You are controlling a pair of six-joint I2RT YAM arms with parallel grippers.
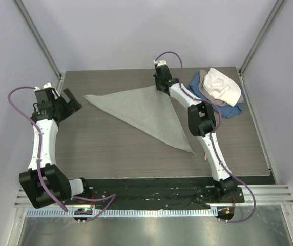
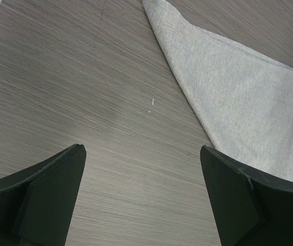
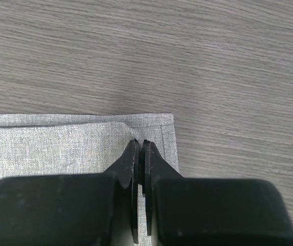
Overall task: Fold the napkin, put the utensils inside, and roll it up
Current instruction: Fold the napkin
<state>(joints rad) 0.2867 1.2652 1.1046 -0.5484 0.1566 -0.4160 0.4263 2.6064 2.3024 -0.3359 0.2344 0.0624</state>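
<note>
1. Now the napkin lies flat on the table, folded into a big triangle. One point is by the left arm, one is far back by the right arm, and one points to the near side.
2. The right gripper has its two fingers pressed tight together at the far corner. A little wrinkle of cloth runs up into the tips, so it looks like it is pinching the napkin there.
3. The left gripper is spread wide. It hangs over bare table just beside the napkin's left point and touches nothing.
4. I think the step is finishing the fold. To do it well, the two layers at that corner should sit edge on edge, but the top one stops a little short in the right wrist view.
5. Let go gently and lift straight up, so the top layer does not drag along.
6. The left gripper could press its point down to stop sliding.
7. The pile of cloths sits near the right arm, so don't bump it.
8. I cannot spot the spoon for sure.
</note>
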